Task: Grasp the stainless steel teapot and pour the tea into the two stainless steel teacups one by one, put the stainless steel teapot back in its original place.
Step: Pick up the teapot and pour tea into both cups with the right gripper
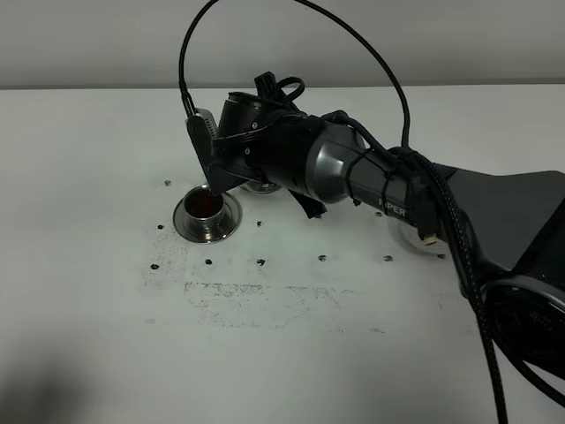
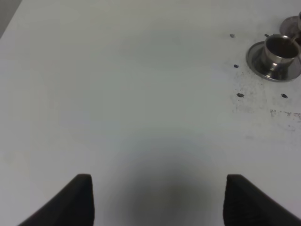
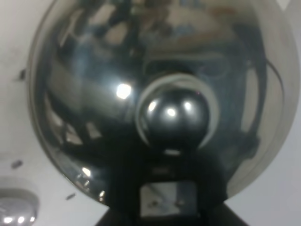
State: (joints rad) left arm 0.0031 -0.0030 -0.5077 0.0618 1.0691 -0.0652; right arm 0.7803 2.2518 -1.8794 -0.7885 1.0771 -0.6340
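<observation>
Black left fingers [image 2: 83,200] stand wide apart and hold nothing. They hang over bare table [image 2: 117,94] well clear of the work, most likely parked so the other arm has room. Next along, the left cup [image 1: 207,205] sits upright on its saucer [image 1: 185,228] with dark tea in it, so I judge that pour done. Just beside it, toward the back, a sliver of steel [image 1: 261,187] peeks from under the right arm [image 1: 353,172]. It is probably the second cup, though too much is hidden to be sure. The right fingers [image 1: 214,172] are closed on the teapot [image 3: 155,70], whose shiny dome and knob [image 3: 171,115] fill the wrist view. The arm reaches across the middle to carry the pot above the cups, where its spout can reach them. Whether tea is running now cannot be told. Farthest right, a pale round rim [image 1: 415,243] under the arm looks like the bare saucer where the pot belongs.
</observation>
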